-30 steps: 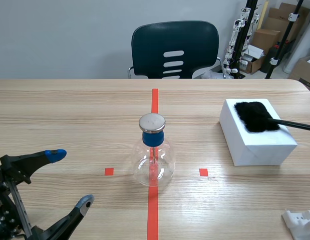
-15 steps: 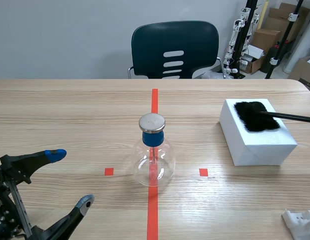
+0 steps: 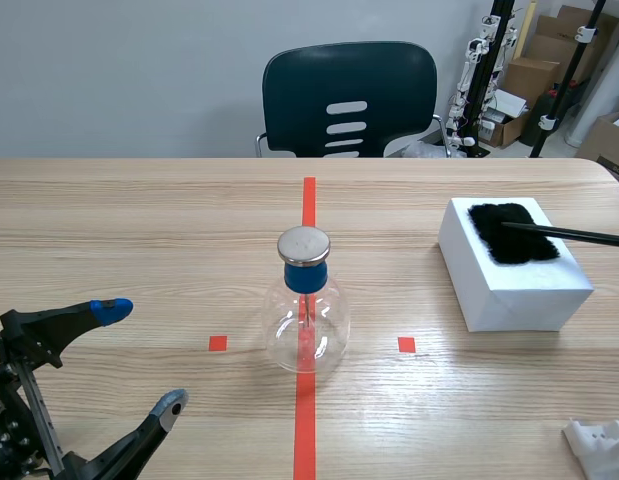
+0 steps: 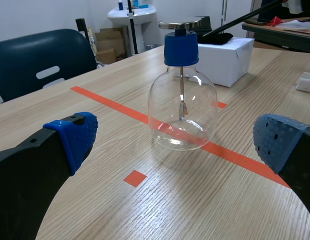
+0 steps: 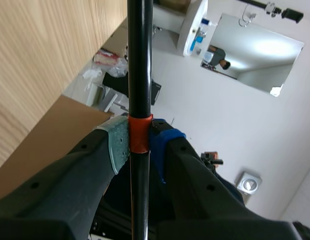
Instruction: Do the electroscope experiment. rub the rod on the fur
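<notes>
A thin black rod (image 3: 569, 235) comes in from the right edge of the scene view, its tip resting on the black fur (image 3: 511, 231) atop a white block (image 3: 514, 285). My right gripper (image 5: 138, 142) is shut on the rod (image 5: 139, 65) at its orange-red band; the gripper itself is outside the scene view. The electroscope, a glass flask (image 3: 306, 325) with a blue collar and metal cap (image 3: 304, 245), stands on the red centre line. My left gripper (image 3: 144, 360) is open at the near left, with the flask (image 4: 183, 107) ahead of its fingers.
A dark chair (image 3: 349, 100) stands behind the table's far edge. Boxes and stands fill the far right background. A white object (image 3: 601, 447) lies at the near right corner of the table.
The rod's tip has slid back across the fur toward its far left part, and the rod now lies flatter. The left arm has not moved.
</notes>
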`<move>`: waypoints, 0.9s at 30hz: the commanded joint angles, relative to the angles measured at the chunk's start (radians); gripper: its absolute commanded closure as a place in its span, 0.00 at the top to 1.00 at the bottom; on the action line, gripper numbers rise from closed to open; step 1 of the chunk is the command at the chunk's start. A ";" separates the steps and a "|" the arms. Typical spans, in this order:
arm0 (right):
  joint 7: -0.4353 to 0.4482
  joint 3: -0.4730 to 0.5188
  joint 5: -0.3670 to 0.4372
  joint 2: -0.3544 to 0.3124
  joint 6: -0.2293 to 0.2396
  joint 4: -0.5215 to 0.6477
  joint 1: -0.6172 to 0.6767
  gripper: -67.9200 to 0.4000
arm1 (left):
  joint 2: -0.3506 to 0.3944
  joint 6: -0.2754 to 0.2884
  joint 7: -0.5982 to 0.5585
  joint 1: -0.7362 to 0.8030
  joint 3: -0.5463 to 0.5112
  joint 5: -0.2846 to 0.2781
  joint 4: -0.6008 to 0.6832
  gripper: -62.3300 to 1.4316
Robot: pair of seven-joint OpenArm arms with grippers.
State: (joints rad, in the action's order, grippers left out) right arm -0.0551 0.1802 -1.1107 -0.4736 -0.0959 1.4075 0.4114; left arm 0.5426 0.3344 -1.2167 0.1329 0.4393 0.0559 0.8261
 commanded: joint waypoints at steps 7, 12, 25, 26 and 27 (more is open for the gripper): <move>-0.004 0.062 0.007 -0.014 -0.027 0.023 0.048 0.01 | -0.005 0.001 -0.019 -0.003 -0.001 -0.007 0.011 1.00; 0.001 0.042 -0.009 0.009 0.009 0.023 -0.010 0.01 | -0.005 0.001 -0.018 -0.003 -0.001 -0.007 0.011 1.00; -0.036 -0.031 -0.038 0.034 0.052 0.011 -0.117 0.01 | -0.005 0.001 -0.018 -0.003 -0.001 -0.007 0.011 1.00; -0.036 -0.028 -0.038 0.031 0.051 0.011 -0.109 0.01 | -0.005 0.001 -0.018 -0.003 -0.001 -0.007 0.011 1.00; -0.036 -0.024 -0.038 0.027 0.051 0.011 -0.100 0.01 | -0.005 0.001 -0.019 -0.003 -0.001 -0.007 0.011 1.00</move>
State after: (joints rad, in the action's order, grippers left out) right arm -0.0807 0.1352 -1.1416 -0.4217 -0.0330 1.4082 0.3038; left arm 0.5426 0.3344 -1.2167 0.1329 0.4393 0.0559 0.8261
